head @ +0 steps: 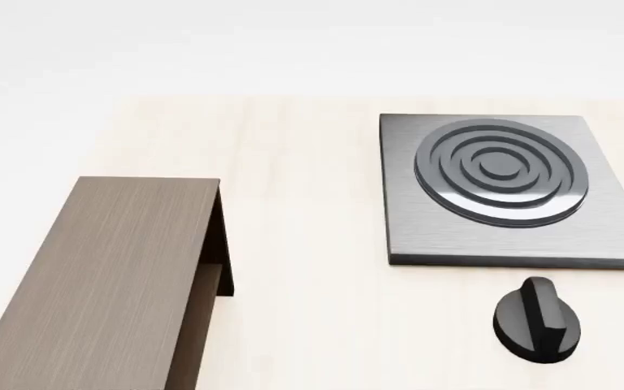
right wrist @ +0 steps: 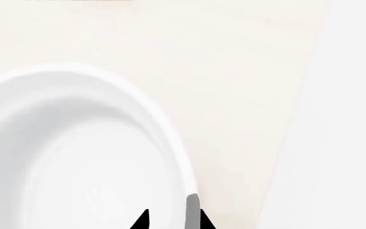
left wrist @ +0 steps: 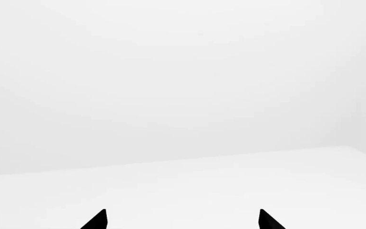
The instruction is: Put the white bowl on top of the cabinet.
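R gripper [right wrist: 170, 220] clamped on rim of deep glossy white bowl [right wrist: 75, 157], one tip inside, one outside, over pale wood bench [right wrist: 234, 71]. L gripper [left wrist: 181, 219] apart, idle. Long dark grey-brown wood-grain cabinet [head: 106, 268] top bare. Advice: keep bowl level, clear top edge, lower flat, then release.

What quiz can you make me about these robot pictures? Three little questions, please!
1. True or false: in the head view, nothing sits on top of the cabinet.
2. Pick one: the right pincer has its fingertips A) around the rim of the white bowl, B) on the cabinet, C) in empty air.
3. What black thing lies near the stove plate, on the robot's side of it?

Key: 1 true. 2 A. 3 the knob.
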You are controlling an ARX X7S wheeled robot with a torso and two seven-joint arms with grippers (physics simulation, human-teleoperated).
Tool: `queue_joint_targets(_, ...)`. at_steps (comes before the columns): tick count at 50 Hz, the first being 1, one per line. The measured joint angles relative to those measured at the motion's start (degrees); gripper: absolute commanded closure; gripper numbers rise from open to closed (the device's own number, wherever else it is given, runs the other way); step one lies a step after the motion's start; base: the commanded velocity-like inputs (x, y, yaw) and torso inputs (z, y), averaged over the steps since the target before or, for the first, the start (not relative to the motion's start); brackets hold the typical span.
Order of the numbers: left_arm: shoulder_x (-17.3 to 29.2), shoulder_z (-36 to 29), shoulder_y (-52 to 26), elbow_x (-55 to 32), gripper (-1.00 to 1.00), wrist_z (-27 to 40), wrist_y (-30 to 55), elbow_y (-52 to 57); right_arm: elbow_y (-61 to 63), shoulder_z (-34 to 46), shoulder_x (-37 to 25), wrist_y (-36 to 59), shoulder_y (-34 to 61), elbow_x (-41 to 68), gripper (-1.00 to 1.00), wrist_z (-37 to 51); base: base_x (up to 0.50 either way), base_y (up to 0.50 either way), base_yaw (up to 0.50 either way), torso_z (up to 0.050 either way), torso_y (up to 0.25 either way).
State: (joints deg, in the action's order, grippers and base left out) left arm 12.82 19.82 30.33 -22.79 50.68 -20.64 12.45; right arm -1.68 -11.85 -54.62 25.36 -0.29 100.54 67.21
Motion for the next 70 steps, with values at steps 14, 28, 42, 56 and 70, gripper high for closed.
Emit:
queue_joint_targets(14,0.04,-0.09,-0.06,-0.11,-1.0,-0.01,-0.19,-0.09,1.63,-3.44,1.54,-3.99,-3.87,1.59,1.0,1.98,0.0,0.0,0.0,-0.001,0.0)
queue_joint_targets(28,0.1,-0.19,-0.1,-0.14,-1.0,0.0,-0.33,-0.2,3.2,-5.1,2.58,-6.9,-6.31,2.11,1.0,2.6,0.0,0.0,0.0,-0.001,0.0)
queue_joint_targets(42,0.16,-0.3,-0.09,-0.21,-1.0,0.04,-0.37,-0.19,6.46,-6.58,3.07,-8.33,-8.4,1.37,1.0,3.61,0.0,0.0,0.0,0.0,0.0)
queue_joint_targets(56,0.21,-0.4,-0.1,-0.32,-1.0,0.04,-0.48,-0.28,12.6,-9.65,3.05,-10.3,-10.19,-0.15,1.0,5.17,0.0,0.0,0.0,0.0,0.0)
queue_joint_targets(70,0.29,-0.47,-0.09,-0.42,-1.0,0.05,-0.54,-0.37,16.94,-12.51,3.18,-11.87,-10.89,-1.46,1.0,5.61,0.0,0.0,0.0,0.0,0.0)
